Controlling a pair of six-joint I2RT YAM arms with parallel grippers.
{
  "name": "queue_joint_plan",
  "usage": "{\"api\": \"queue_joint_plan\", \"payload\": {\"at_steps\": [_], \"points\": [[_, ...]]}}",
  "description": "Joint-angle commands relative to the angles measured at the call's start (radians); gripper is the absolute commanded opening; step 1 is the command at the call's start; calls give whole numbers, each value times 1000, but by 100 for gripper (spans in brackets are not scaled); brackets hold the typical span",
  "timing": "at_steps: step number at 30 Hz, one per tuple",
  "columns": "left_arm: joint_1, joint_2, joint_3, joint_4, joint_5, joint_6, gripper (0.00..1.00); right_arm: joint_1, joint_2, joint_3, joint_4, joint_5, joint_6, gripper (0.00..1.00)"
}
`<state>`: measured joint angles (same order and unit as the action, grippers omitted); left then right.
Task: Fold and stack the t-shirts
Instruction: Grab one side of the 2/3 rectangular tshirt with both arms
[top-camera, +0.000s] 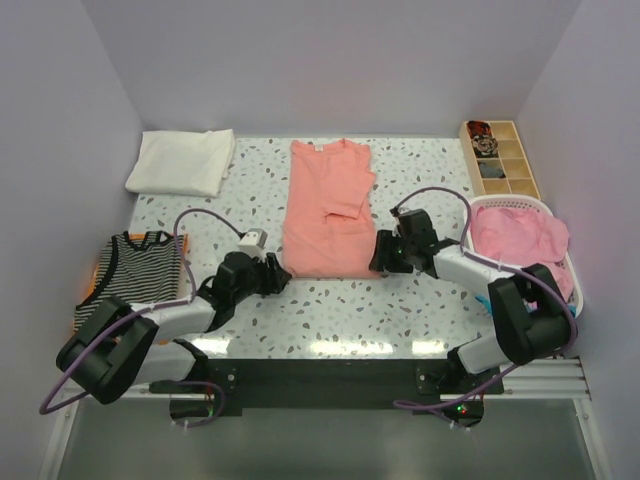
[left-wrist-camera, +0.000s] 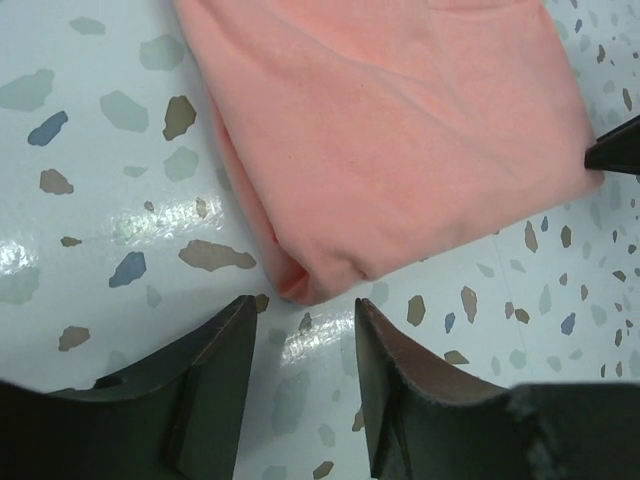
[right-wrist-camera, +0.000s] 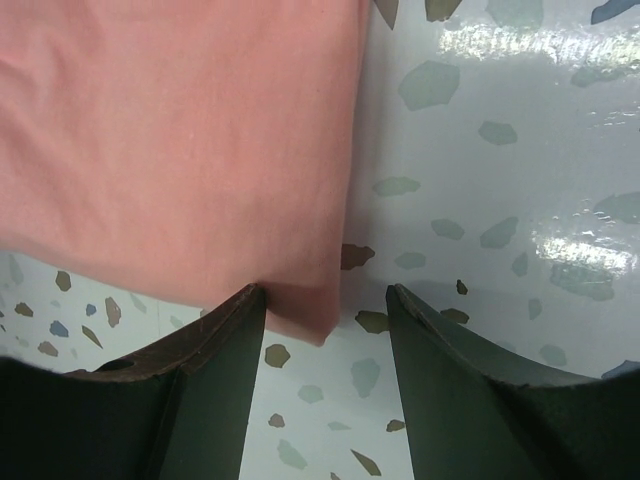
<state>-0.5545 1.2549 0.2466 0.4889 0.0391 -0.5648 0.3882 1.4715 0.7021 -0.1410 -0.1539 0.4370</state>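
Observation:
A salmon-pink t-shirt lies on the speckled table, folded into a long strip with its neck at the far end. My left gripper sits at the strip's near left corner. In the left wrist view the jaws stand apart, the cloth corner just ahead of the tips and bare table between them. My right gripper is at the near right corner. Its jaws are open, and the shirt's corner reaches in beside the left finger.
A folded white t-shirt lies at the back left. A black-and-white striped one lies at the left edge. A white basket at the right holds pink cloth. A wooden compartment box stands at the back right.

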Motion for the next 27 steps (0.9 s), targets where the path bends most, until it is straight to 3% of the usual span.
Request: {"api": "queue_joint_plan", "payload": {"at_steps": [1, 11, 21, 27], "points": [[-25, 9, -6, 129, -21, 0, 46, -20, -33, -12, 47, 25, 19, 56], [-48, 87, 28, 149, 12, 13, 34, -48, 42, -23, 99, -65, 31, 49], [-50, 109, 57, 119, -19, 34, 13, -55, 69, -27, 121, -142, 45, 19], [-50, 101, 103, 37, -74, 97, 0, -66, 40, -9, 72, -104, 11, 11]]}}
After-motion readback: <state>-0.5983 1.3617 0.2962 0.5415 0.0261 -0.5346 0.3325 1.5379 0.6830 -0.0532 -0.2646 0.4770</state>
